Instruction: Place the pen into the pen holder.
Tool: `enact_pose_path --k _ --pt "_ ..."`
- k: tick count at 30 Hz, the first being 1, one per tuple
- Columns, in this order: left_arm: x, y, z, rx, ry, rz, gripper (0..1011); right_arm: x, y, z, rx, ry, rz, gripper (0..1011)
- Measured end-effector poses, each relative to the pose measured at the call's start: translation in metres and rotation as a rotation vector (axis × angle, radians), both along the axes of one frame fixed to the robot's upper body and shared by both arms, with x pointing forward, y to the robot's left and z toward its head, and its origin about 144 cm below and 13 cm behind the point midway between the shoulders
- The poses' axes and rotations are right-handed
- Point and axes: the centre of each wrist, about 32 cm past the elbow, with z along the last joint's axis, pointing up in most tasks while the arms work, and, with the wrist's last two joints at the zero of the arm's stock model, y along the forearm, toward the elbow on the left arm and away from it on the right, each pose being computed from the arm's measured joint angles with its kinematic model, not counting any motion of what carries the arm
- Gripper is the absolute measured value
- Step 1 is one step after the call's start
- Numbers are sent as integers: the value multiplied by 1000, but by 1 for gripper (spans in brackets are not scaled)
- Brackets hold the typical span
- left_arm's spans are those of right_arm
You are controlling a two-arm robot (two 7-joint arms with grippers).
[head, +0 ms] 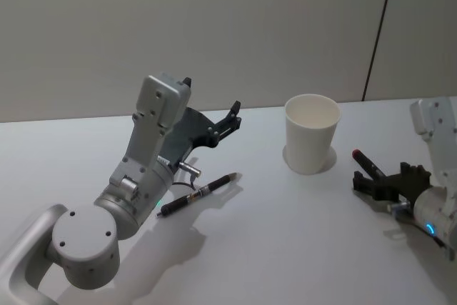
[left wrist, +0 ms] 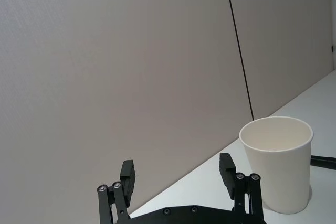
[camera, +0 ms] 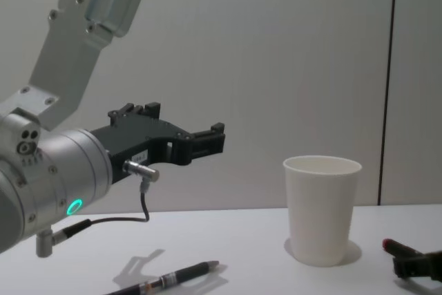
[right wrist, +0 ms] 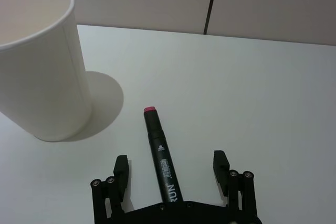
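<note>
Pen [head: 198,195] lies exposed; marker [right wrist: 157,140] rear hidden beneath right gripper [right wrist: 170,158].

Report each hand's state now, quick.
Left hand: open, empty, raised above the table.
Right hand: open, a black marker lying between its fingers, not gripped.

Left end effector [left wrist: 177,170] hangs raised, fingers spread; right end effector [right wrist: 170,162] sits low, fingers likewise apart.

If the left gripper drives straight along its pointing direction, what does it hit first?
Likely the back wall. The left gripper, fingers open, aims past the pen holder, which stands beside its line; depth is unclear, so a brush isn't excluded.
</note>
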Motion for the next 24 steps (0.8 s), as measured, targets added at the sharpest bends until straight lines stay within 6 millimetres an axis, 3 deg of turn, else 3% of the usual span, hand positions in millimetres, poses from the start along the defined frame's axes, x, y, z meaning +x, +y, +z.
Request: enact_pose_path --k 13,24 --pt "0 0 0 0 0 0 1001 0 0 0 0 1 -1 1006" --pt "0 0 0 0 0 0 1001 0 0 -1 0 1 1 931"
